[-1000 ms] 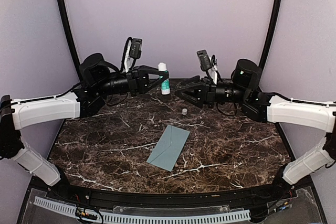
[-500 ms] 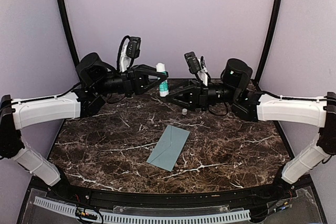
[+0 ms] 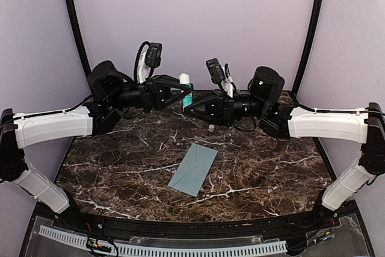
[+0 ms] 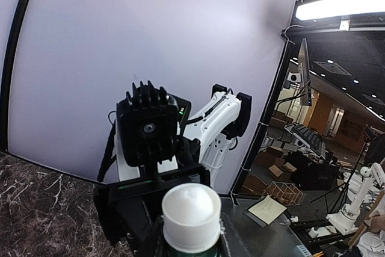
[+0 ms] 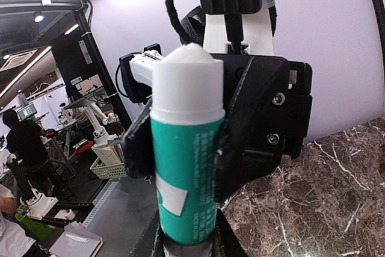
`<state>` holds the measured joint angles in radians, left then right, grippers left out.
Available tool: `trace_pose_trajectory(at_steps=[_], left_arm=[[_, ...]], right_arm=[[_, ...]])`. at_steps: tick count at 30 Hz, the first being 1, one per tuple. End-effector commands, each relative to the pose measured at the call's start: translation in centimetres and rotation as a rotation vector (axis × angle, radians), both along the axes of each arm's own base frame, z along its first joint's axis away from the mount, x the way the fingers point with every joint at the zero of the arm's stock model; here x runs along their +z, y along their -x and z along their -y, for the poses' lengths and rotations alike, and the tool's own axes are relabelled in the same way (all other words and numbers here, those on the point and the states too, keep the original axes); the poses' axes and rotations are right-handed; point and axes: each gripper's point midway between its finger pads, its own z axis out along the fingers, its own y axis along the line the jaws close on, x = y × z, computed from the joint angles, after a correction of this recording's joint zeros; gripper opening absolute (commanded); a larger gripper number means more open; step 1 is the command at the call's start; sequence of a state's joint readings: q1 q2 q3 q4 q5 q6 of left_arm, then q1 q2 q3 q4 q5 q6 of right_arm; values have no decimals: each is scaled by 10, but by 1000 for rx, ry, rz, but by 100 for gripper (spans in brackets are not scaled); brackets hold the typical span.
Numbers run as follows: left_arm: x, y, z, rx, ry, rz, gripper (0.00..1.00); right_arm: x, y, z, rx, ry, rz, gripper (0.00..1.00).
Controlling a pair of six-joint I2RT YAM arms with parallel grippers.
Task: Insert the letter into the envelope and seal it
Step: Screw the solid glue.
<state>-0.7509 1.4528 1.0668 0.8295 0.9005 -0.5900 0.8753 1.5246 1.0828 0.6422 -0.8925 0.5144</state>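
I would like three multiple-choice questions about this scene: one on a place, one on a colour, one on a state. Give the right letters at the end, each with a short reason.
1. Where is the envelope?
A. Flat on the marble table, held by nothing.
B. Upright against the back wall.
C. Hanging over the near edge.

2. What colour is the body of the glue stick?
A. Red.
B. Green.
C. Yellow.

3. In what state is the left hand?
A. Wide open and empty.
B. Shut on the glue stick, which stands upright.
C. Out of view.

Answers:
1 A: the top view shows it lying flat, nothing touching it.
2 B: the right wrist view shows a green body under a white top.
3 B: its black fingers press both sides of the stick.
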Motion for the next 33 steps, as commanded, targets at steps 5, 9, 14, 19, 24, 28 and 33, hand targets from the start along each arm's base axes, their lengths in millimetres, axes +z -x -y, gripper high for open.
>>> trace_pose_trajectory(at_steps=[5,9,14,19,24,28,33], left_arm=[[8,-8,-7,108,3,59,0],[-6,-33,-9,263,-67,53,0],[-24,-51,-5,400,-171,74,0],[-43,-69,0,523,-260,37,0],[-53,-80,5,571,-252,-44,0],[-68,-89,9,607,-279,-93,0],[-82,-96,13,633,-309,-143,0]], right_arm=[[16,-13,3,-128,-30,43,7],[11,-34,6,-266,17,38,6],[0,-67,6,-444,112,16,6],[-9,-95,4,-608,197,10,4],[-20,-124,5,-830,261,-16,3],[-26,-136,6,-942,283,-31,5],[-30,-142,-8,-1004,327,0,5]])
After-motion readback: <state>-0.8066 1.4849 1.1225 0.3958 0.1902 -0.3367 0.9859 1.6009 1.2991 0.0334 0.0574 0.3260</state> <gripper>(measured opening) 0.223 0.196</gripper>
